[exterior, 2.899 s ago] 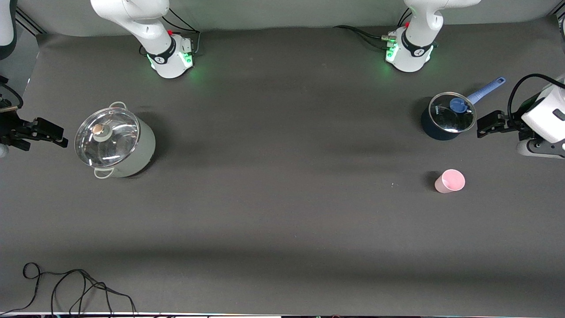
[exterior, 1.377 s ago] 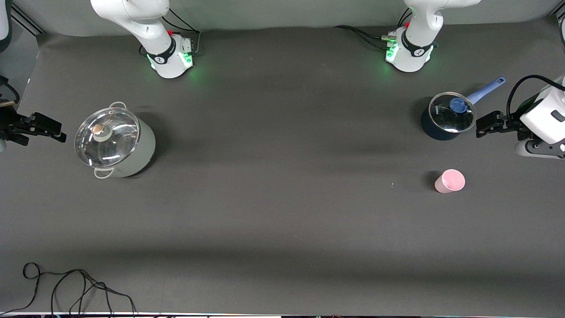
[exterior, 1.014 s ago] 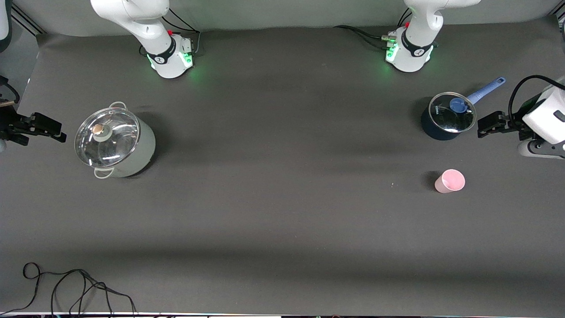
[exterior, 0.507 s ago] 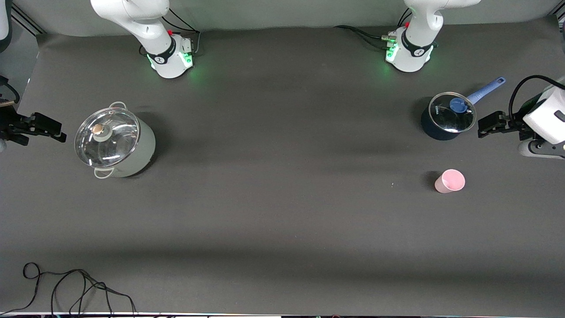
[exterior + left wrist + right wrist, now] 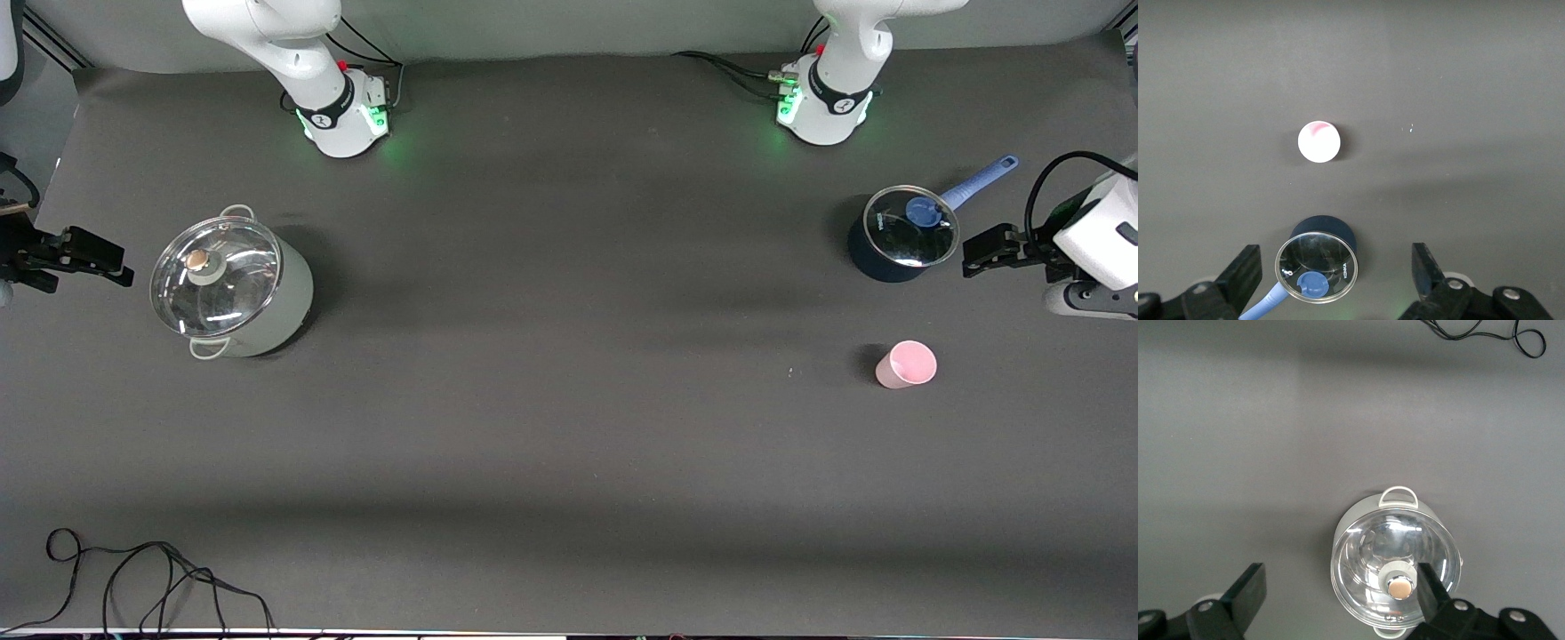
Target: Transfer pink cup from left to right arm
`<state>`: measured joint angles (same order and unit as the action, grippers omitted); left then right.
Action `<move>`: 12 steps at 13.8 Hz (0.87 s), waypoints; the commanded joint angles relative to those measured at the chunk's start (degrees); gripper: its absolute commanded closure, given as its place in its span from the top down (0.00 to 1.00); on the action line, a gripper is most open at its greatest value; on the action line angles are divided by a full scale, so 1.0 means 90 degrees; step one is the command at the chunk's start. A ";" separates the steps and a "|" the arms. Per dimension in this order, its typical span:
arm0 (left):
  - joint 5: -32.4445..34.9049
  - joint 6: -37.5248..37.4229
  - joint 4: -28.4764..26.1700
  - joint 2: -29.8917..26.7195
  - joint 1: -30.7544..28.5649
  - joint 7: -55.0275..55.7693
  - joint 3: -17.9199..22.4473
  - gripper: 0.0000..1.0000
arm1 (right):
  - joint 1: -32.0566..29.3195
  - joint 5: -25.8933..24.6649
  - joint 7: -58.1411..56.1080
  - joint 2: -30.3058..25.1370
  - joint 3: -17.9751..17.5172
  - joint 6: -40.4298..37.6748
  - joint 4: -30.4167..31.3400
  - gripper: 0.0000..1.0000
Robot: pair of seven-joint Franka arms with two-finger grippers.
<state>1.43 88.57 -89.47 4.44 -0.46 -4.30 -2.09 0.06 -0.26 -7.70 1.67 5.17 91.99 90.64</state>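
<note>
The pink cup (image 5: 906, 364) stands upright on the dark table toward the left arm's end, nearer to the front camera than the blue pot (image 5: 900, 235). It also shows in the left wrist view (image 5: 1319, 142). My left gripper (image 5: 980, 251) hangs high in the air beside the blue pot, open and empty (image 5: 1335, 273), well apart from the cup. My right gripper (image 5: 89, 258) hangs at the right arm's end of the table, open and empty (image 5: 1341, 590), beside the large grey pot.
A large grey pot with a glass lid (image 5: 229, 283) stands toward the right arm's end (image 5: 1395, 563). The small blue pot has a glass lid and a light-blue handle (image 5: 1317, 268). A black cable (image 5: 133, 578) lies at the table's front corner.
The right gripper has barely moved since the earliest frame. The left gripper has barely shifted. The cup and both pots have not moved.
</note>
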 commanded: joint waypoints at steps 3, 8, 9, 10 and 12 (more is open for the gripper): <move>-0.0120 -0.0007 -0.0069 0.0005 -0.0689 -0.2066 -0.0002 0.99 | 0.0013 0.0009 -0.0072 -0.0117 0.0021 -0.0074 0.0046 1.00; -0.0744 0.0421 0.0000 0.0502 -0.1705 -0.5482 -0.0002 0.96 | 0.0003 0.0009 -0.0072 -0.0117 0.0021 -0.0074 0.0046 1.00; -0.0774 0.0587 0.0009 0.0629 -0.1794 -0.6137 -0.0002 0.97 | 0.0013 0.0009 -0.0072 -0.0117 0.0021 -0.0064 0.0046 1.00; -0.0861 0.0714 0.0009 0.0717 -0.1930 -0.6752 -0.0002 0.98 | 0.0003 0.0009 -0.0072 -0.0117 0.0021 -0.0064 0.0046 1.00; -0.1202 0.0823 0.0009 0.0961 -0.2203 -0.7632 -0.0002 0.98 | 0.0003 0.0009 -0.0072 -0.0117 0.0021 -0.0064 0.0046 1.00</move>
<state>-6.53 95.01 -89.71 11.47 -18.05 -64.70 -1.64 0.05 -0.26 -7.70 1.66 5.18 91.98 90.63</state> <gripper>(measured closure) 0.022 0.000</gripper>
